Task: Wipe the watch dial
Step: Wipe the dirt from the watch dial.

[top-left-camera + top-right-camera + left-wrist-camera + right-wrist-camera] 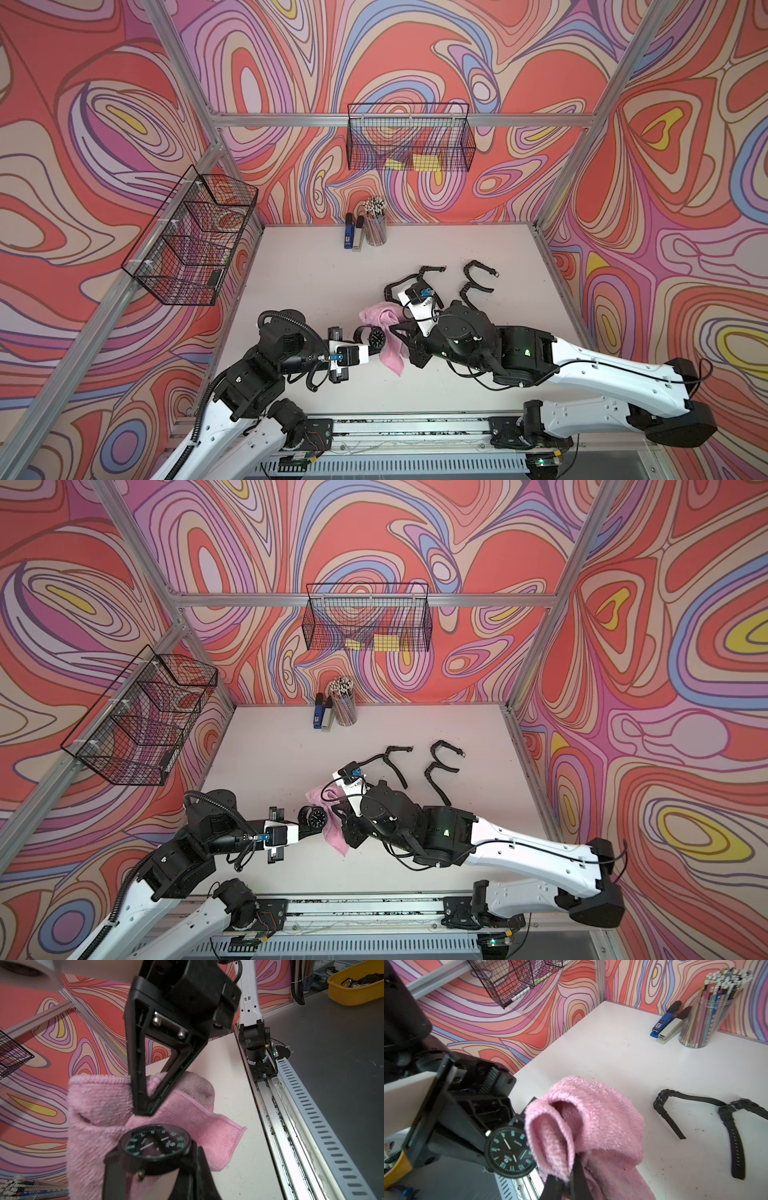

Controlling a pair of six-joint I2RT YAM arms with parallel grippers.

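Nearest me, my left claw (371, 348) is clamped on the black watch (377, 337), holding it off the white table (299, 282) with its dial (509, 1152) tilted upward. Just beyond it, my right claw (565, 1184) is pinched tight on a pink cloth (591, 1115). The cloth's folded edge hangs right beside the dial, and I cannot tell whether they touch. Farther out, other black watches (478, 272) lie on the table. By the back wall stand a blue stapler (662, 1022), a grey stapler (671, 1028) and a pencil cup (704, 1022).
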